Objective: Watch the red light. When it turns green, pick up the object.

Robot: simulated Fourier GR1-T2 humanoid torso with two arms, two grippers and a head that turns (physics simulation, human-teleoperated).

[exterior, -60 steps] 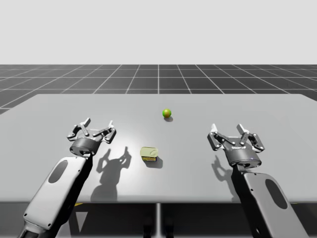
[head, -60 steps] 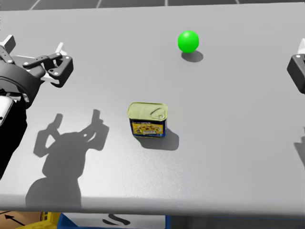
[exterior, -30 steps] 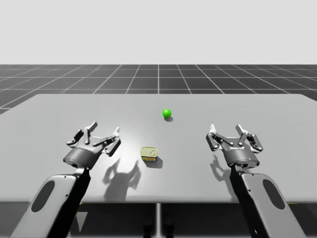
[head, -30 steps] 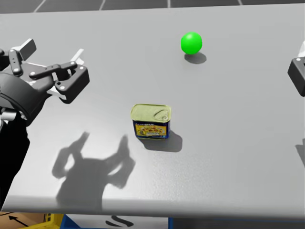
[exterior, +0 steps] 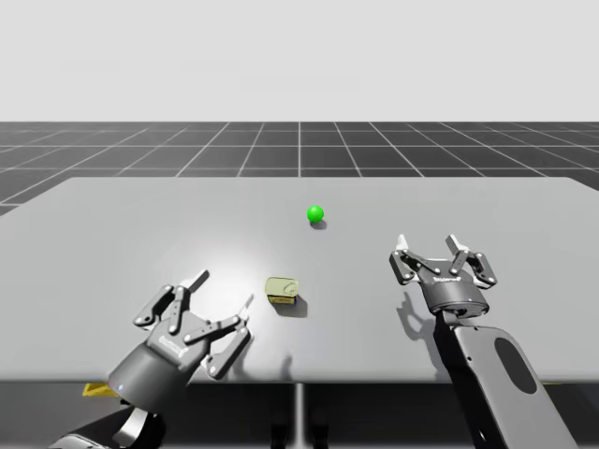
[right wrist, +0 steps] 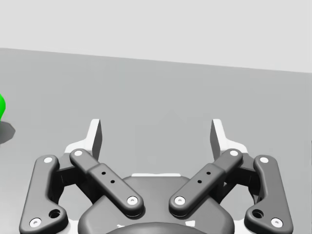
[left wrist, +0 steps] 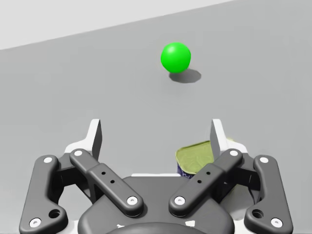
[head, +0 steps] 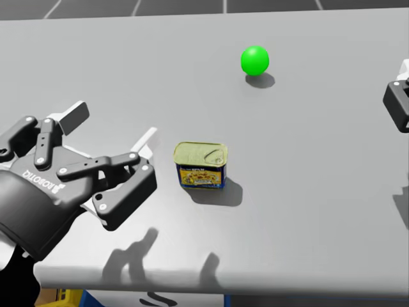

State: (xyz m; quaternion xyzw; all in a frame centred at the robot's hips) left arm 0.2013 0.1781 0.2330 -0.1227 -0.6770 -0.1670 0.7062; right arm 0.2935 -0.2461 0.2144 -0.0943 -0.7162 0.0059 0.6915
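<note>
The smooth, glossy green sphere (exterior: pixel 315 214) sat on the matte grey table (exterior: pixel 112 224). The squat metal tin (head: pixel 200 165), with rounded corners and a dull yellow lid, stood near the table's middle, just ahead of my left gripper (head: pixel 112 128), untouched. That gripper and my right gripper (exterior: pixel 429 245) were splayed wide, their 2 fingers gripping nothing.

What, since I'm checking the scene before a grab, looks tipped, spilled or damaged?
Nothing stands out: the small rectangular yellow-lidded tin stands upright and intact on the grey table, the green ball beyond it.
</note>
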